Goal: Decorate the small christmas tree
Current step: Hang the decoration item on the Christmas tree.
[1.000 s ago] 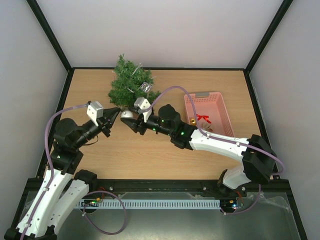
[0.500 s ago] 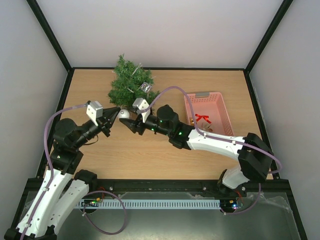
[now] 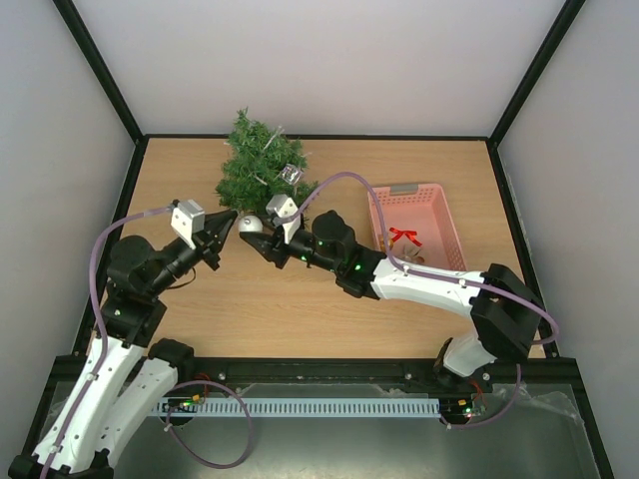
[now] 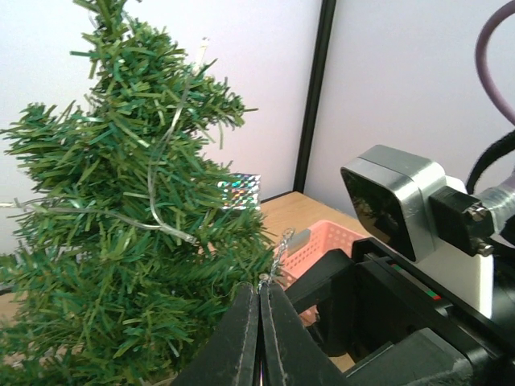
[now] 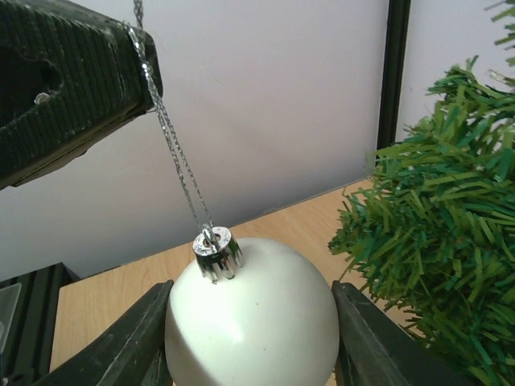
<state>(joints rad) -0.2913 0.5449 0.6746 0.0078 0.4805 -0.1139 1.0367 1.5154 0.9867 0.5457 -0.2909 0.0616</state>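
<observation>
1. wooden table inside pale walls and a black frame; the small christmas tree stands upright at the far left-centre, and a pink basket sits well apart on the right with a red bow in it.
2. the tree already carries a shiny silver square ornament on its right side.
3. the right gripper is clamped on a white bauble, one finger on each side, with its silver cap pointing up.
4. the left gripper is pinched closed on the thin silver thread that runs up from the cap, holding the loop taut.
5. what has changed: over the last second the right arm has stretched a little further left and far, and the bauble has moved with it. it now sits just beside the near, lower branches. the left gripper has shifted far by a small amount too, keeping hold of the thread.
6. what this means: the two grippers look to be carrying the bauble and its loop together toward the tree, and the hanging itself is not yet done, since the loop is over no branch.
7. my guess is that the next move needs the loop guided over a branch tip before either gripper lets go; a slack thread could slip off the needles.
</observation>
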